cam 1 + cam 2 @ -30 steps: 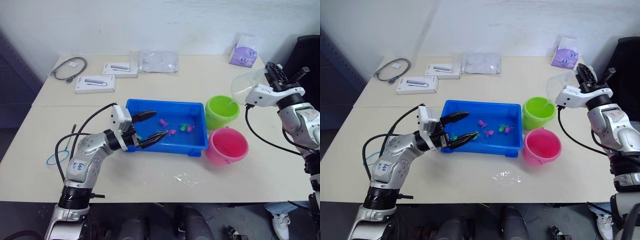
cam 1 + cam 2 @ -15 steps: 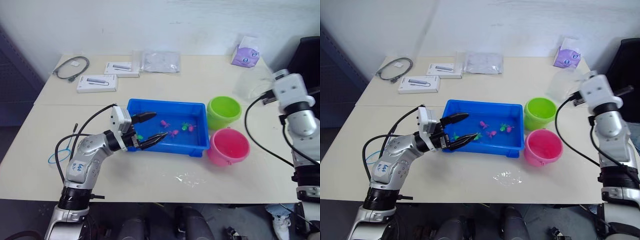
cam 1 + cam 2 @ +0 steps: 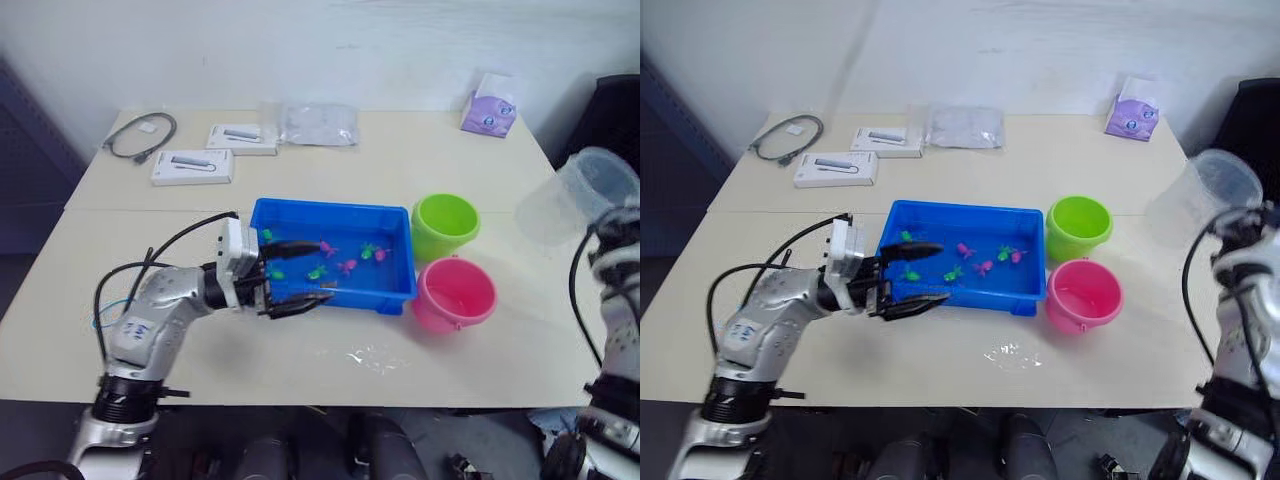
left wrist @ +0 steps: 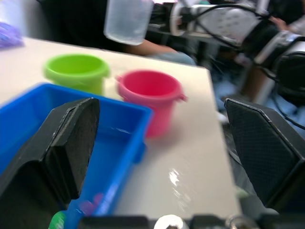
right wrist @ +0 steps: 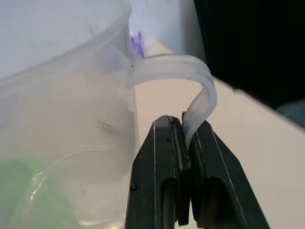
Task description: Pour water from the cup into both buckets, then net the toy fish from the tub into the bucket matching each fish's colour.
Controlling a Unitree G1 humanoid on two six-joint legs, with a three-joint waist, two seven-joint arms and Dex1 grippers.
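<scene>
The right arm is raised at the table's [image 3: 400,150] right edge, its right claw [image 5: 187,143] clenched on the handle of the clear cup [image 3: 575,195], held in the air well right of the green bucket [image 3: 445,225]. The left claw [image 3: 300,275] reaches, fingers spread, over the blue tub's [image 3: 335,212] near-left rim. Toy fish [image 3: 347,266] lie inside; the net's hoop is hidden.

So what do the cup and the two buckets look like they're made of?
The cup: thin clear plastic, probably; the table shows through its wall. Green bucket and pink bucket: opaque moulded plastic by their look, smooth and slightly glossy, with rolled rims.
</scene>
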